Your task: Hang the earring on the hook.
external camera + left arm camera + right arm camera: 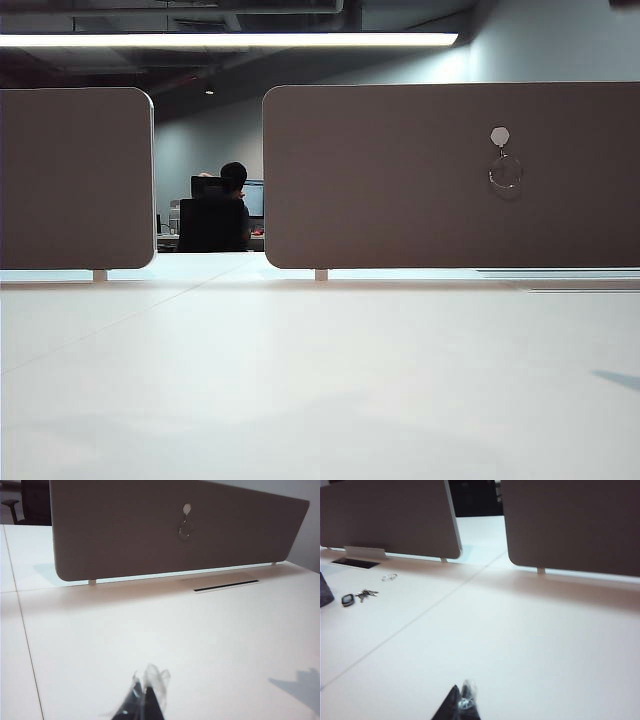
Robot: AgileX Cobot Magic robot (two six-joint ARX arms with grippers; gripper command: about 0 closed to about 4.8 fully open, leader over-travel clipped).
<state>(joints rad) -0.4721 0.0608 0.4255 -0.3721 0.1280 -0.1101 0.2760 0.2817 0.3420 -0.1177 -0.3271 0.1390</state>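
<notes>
White table (300,380), one. Two grey divider panels (450,175) at far edge. My two grippers high over table, apart: left gripper (145,695) closed, empty; right gripper (461,702) closed, empty. One earring (505,172) hangs on one hook (500,137), right panel.

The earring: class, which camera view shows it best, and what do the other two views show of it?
The exterior view: the earring hangs face-on as a clear hoop under the hook on the right panel. The left wrist view shows it smaller, dimmer and oblique. The right wrist view shows no earring.
</notes>
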